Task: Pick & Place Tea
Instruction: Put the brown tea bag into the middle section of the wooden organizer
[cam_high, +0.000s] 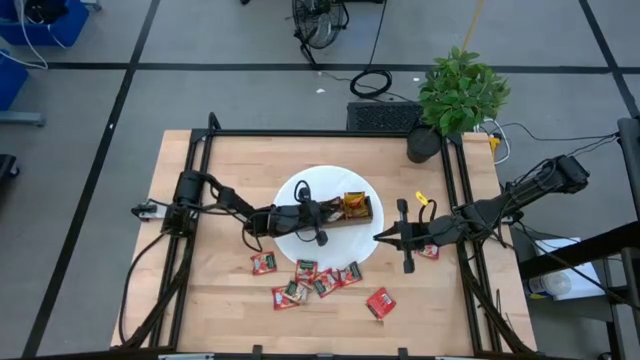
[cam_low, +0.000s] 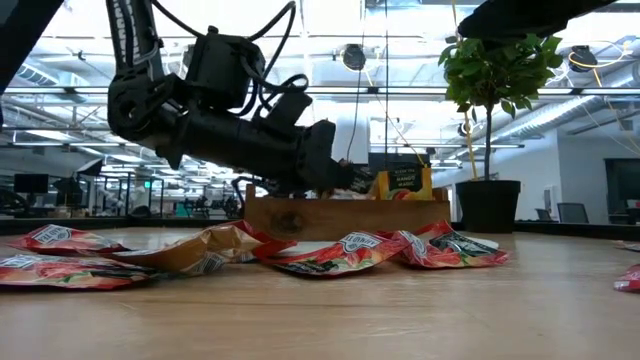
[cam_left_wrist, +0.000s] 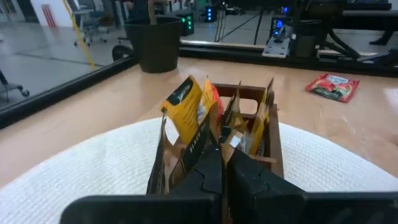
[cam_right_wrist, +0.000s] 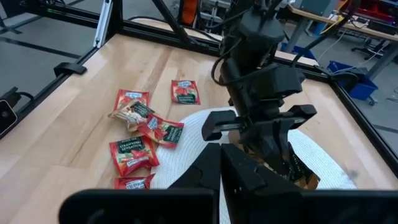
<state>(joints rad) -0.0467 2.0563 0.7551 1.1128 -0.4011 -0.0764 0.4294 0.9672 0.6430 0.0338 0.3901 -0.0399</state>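
Observation:
A brown wooden tray (cam_high: 368, 212) lies on a round white mat (cam_high: 300, 185) at mid-table. Yellow and dark tea sachets (cam_left_wrist: 186, 106) stand upright in it. My left gripper (cam_left_wrist: 222, 163) reaches level over the tray from the table's left and is shut on one dark sachet (cam_left_wrist: 231, 134). Several red tea sachets (cam_high: 306, 271) lie flat on the wood near the front edge, also in the right wrist view (cam_right_wrist: 134, 152). My right gripper (cam_right_wrist: 221, 155) hovers shut with nothing in it above the mat's right rim (cam_high: 385, 238). My left gripper pinches the near upper edge (cam_left_wrist: 234, 142) of a dark sachet between its two fingertips. The fingers come in about level from the table's left. The sachet stands upright in the tray among the others; its lower part is hidden by the tray walls and its neighbours.
A potted plant (cam_high: 458, 92) stands at the far right corner. Black frame rails (cam_high: 200, 160) run along both sides of the table. One red sachet (cam_high: 380, 302) lies apart near the front edge, another (cam_high: 429, 251) beside my right arm.

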